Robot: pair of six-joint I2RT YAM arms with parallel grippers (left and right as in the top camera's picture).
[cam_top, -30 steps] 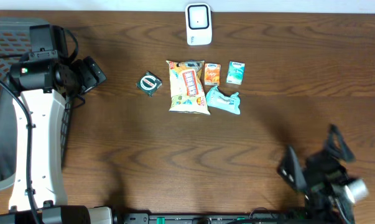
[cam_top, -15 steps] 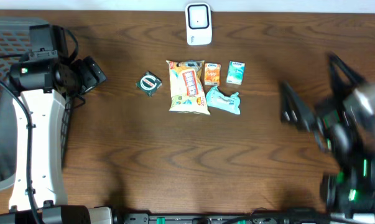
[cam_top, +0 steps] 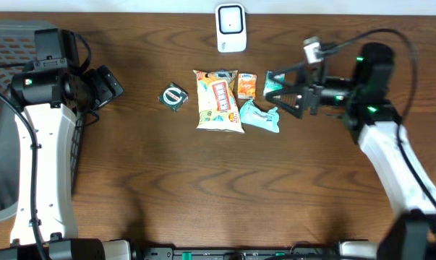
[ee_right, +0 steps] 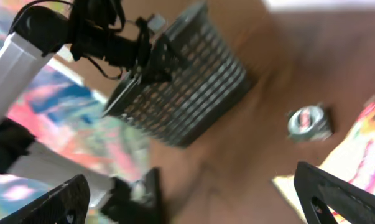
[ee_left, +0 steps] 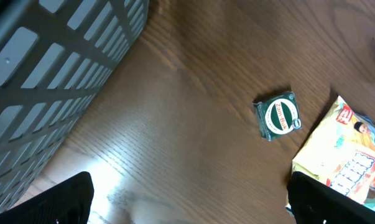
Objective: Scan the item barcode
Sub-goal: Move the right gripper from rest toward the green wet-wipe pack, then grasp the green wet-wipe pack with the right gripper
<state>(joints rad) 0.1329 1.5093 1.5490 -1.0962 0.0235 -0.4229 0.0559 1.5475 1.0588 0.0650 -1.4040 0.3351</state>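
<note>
A white barcode scanner [cam_top: 231,27] stands at the table's far edge. In front of it lie a green square packet [cam_top: 174,97], a yellow chip bag [cam_top: 218,101], a small orange box [cam_top: 246,86], a small teal box [cam_top: 272,88] and a light blue packet [cam_top: 259,116]. My right gripper [cam_top: 278,92] is open and points left, level with the teal box and the light blue packet, holding nothing. The left gripper [cam_top: 110,85] is open and empty, left of the green packet [ee_left: 278,116]. The right wrist view is blurred; the green packet [ee_right: 308,121] shows there.
A grey mesh basket [cam_top: 4,108] stands at the table's left side, under the left arm, and also fills the upper left of the left wrist view as the basket [ee_left: 50,68]. The chip bag [ee_left: 342,162] lies at that view's right edge.
My right arm has swung from the table's front right corner up and left to the row of items. The left arm and the items have not moved.
</note>
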